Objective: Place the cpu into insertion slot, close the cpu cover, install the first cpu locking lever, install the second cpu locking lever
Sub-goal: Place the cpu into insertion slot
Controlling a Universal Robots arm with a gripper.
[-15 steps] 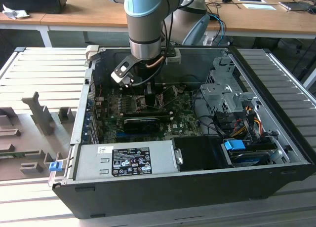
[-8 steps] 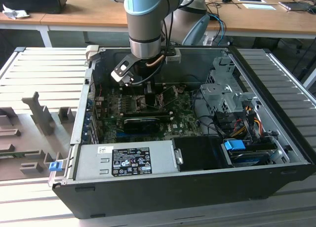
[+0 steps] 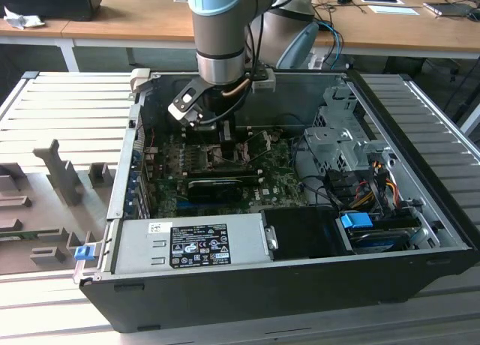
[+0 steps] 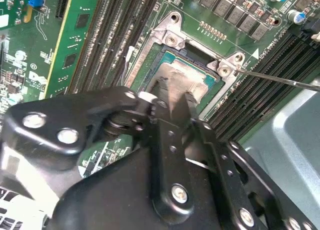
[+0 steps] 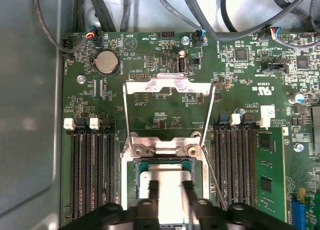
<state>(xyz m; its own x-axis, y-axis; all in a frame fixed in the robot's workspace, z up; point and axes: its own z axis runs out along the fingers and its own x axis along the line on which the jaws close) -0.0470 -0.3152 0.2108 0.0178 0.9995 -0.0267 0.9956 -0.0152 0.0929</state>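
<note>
The cpu (image 5: 170,177) lies flat in the insertion slot (image 5: 126,190), its silvery top ringed by a green edge; the second wrist view also shows the cpu (image 4: 192,75) in the insertion slot (image 4: 170,37). The cpu cover (image 5: 170,85) is swung open, away from the socket, with its hinge (image 5: 165,149) at the socket edge. Thin wire locking levers (image 5: 213,170) stand raised beside it, and one lever (image 4: 280,79) juts out sideways. My gripper (image 5: 170,187) hovers right over the cpu, fingers (image 5: 152,190) parted with the metal top showing between them. My gripper (image 3: 225,139) reaches down inside the case.
Black memory slots (image 5: 90,175) flank the socket on both sides. Cables (image 5: 200,20) run along the board's far edge. In the exterior view a long black card (image 3: 217,184) lies in front of the socket, with the power supply (image 3: 187,244) and drive bays (image 3: 360,225) nearer the camera.
</note>
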